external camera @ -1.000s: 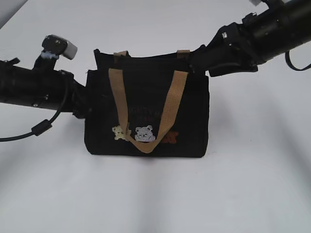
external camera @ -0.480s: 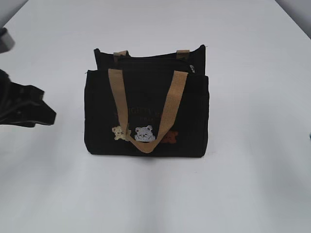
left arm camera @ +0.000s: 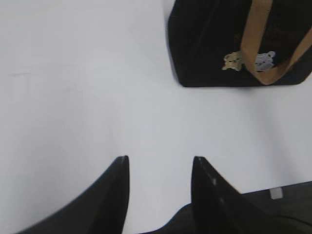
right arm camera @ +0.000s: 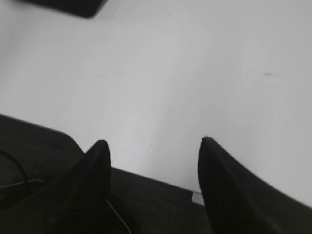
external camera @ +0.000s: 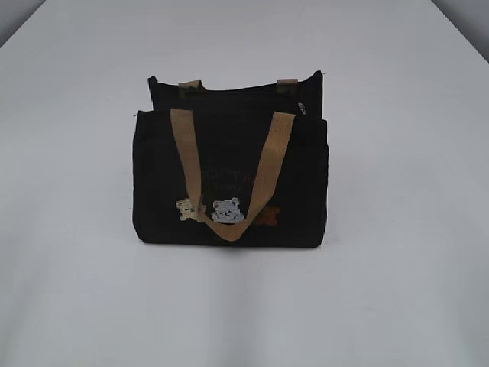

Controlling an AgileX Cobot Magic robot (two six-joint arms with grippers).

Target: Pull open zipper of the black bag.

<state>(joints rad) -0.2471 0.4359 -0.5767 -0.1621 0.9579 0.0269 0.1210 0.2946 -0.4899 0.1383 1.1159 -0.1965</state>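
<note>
Black bag (external camera: pixel 231 180) sits upright on the white surface (external camera: pixel 397 290), tan handle (external camera: pixel 263 174) draped down its front over the bear patches (external camera: pixel 227 211). Left tool (left arm camera: pixel 160 163) hovers over bare surface, jaws apart, gripping nothing; the bag lies ahead and to its right, well apart. Right tool (right arm camera: pixel 153 145) also spread and empty; only a dark corner (right arm camera: pixel 73 7), likely the bag, shows ahead-left. Nothing between either tool and the bag.

both arms gone from the exterior view, no longer flanking the black bag (external camera: pixel 229 176) at frame centre, left gripper (left arm camera: pixel 160 161) and right gripper (right arm camera: pixel 152 142) pulled back over bare white surface (external camera: pixel 397 252), jaws apart
</note>
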